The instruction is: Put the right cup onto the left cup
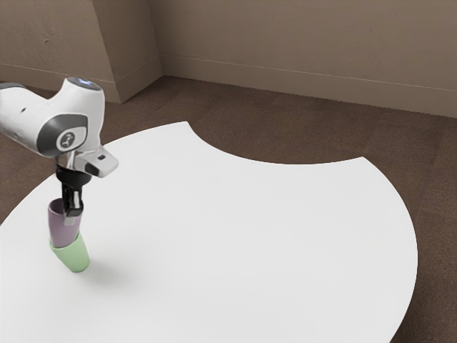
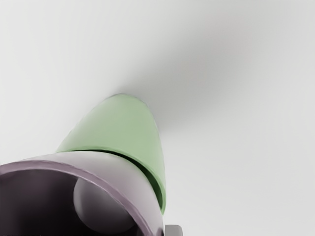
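Purple cup (image 2: 116,168) partly inside green cup (image 2: 119,123), white table (image 1: 250,229) around them.

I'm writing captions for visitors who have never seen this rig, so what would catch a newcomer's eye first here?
Probably the mauve cup, its lower end in the mouth of the pale green cup, which appears to lean, toward the exterior view's left on the white table. Next comes the white arm, reaching in from that view's left, its black claw at the mauve cup's rim.
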